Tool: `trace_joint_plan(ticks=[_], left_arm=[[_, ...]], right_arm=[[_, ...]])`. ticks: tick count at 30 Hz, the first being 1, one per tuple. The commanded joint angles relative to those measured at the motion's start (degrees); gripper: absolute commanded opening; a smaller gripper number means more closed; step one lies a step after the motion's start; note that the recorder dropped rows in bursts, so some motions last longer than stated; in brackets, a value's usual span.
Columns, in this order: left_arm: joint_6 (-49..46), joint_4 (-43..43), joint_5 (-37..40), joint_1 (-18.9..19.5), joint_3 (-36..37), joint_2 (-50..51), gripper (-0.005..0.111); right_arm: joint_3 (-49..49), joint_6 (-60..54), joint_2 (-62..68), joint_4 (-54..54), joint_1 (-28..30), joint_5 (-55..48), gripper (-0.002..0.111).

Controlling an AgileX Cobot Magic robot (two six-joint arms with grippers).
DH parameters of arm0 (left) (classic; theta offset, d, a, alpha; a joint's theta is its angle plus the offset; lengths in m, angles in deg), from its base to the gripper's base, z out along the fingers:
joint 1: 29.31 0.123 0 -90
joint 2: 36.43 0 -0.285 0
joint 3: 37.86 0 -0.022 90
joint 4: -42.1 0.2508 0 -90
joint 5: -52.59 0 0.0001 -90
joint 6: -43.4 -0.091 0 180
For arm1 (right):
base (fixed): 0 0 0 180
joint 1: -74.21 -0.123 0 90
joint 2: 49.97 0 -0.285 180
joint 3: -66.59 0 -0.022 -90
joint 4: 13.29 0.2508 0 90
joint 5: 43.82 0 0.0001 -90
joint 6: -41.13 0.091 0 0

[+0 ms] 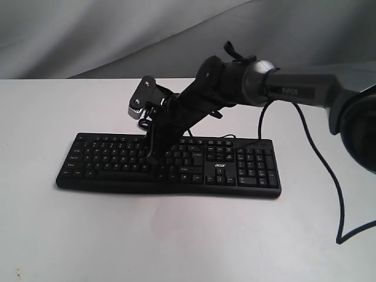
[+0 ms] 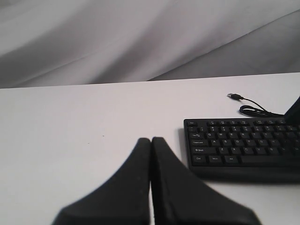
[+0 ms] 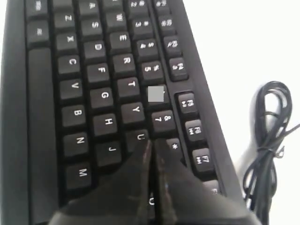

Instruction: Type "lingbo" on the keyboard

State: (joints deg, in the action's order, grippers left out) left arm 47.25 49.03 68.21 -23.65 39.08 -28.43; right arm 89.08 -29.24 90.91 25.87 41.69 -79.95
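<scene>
While both pairs of fingers were pressed flat together with nothing between them, only the right gripper (image 1: 154, 157) was down at the keyboard (image 1: 106, 161). In the right wrist view its closed tips made one narrow black wedge just beside the U key (image 3: 138, 136), at the corner where that key met the 7 key (image 3: 162, 119) and the key marked with a star. The keys further along that row were hidden under the fingers (image 3: 126, 187). Whether the tips were pressing on a key or hanging just above it could not be told.

In the exterior view the right arm (image 1: 288, 88) reached in from the right edge and ran roughly level above the back of the keyboard. It then bent at the wrist and sloped steeply down and to the left, bringing the gripper onto the letter block a little left of the board's middle.

The left gripper (image 2: 151, 140) was likewise closed tight and empty. It was held over bare white table (image 2: 70, 122), apart from the keyboard's left end.

The keyboard lay flat near the middle of the table, with its number pad and white acer logo (image 1: 219, 166) toward the right of the exterior view. Its thin black cable (image 2: 255, 111) was coiled on the table just behind it and ended in a USB plug (image 2: 233, 96) lying loose.
</scene>
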Motion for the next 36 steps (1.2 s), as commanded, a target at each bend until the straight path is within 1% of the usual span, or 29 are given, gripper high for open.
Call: trace_joint_plan(ticks=[1,32,36], left_arm=[[0.12,-0.21,-0.39,0.06,0.28,-0.21,0.001],[0.12,-0.21,-0.39,0.06,0.28,-0.21,0.001],[0.12,-0.21,-0.39,0.06,0.28,-0.21,0.001]], right_arm=[[1.8,0.14,1.71,1.08,-0.15,-1.79,0.0],[2.38,0.39,2.22,0.4,-0.15,-2.83,0.0],[2.38,0.39,0.69,0.77,-1.35,-4.23,0.0]])
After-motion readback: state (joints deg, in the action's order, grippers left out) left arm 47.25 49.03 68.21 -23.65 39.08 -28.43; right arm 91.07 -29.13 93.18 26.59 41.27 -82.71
